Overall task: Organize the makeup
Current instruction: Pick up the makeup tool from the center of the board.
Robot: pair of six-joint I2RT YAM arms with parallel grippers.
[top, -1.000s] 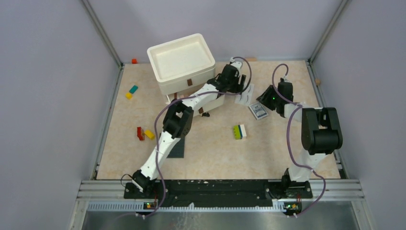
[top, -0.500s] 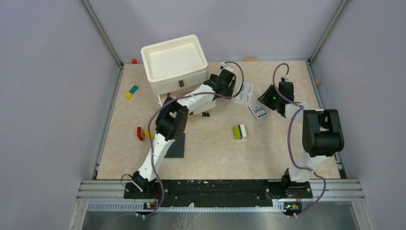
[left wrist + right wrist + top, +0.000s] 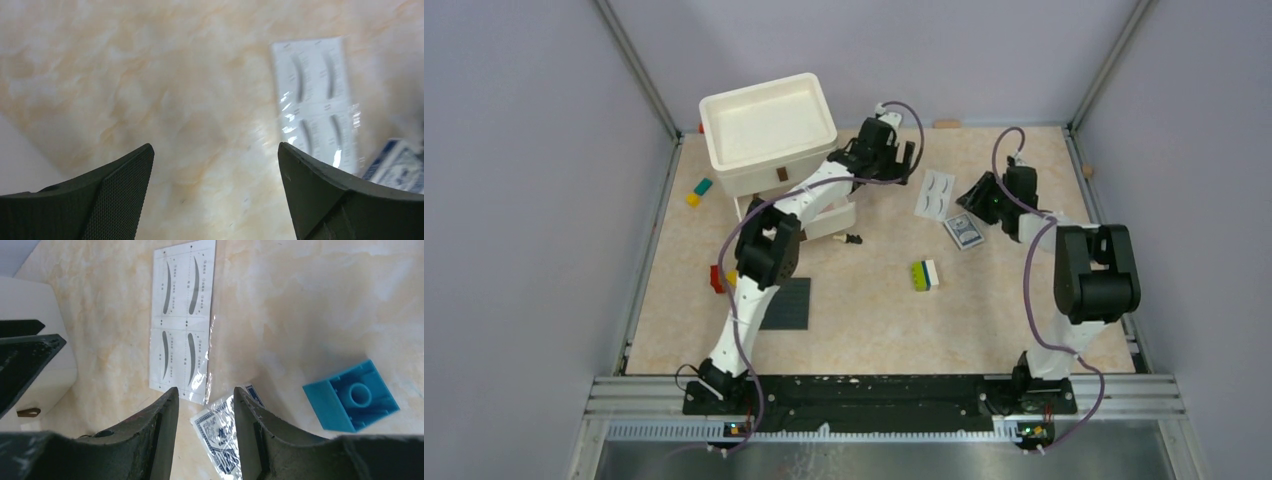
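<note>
The white rectangular plastic drawer box (image 3: 769,130) sits at the far-left corner, tilted, with the left arm against it. The white false-eyelash card (image 3: 936,193) lies flat near the far edge, right of centre, with a plastic-wrapped blue-patterned card pack (image 3: 964,232) just beside it. The left gripper (image 3: 215,165) hangs wide open and empty beside the card. The right gripper (image 3: 202,400) is narrowly parted and holds nothing. The thin, glossy card may slide instead of lifting, and the two grippers may collide.
</note>
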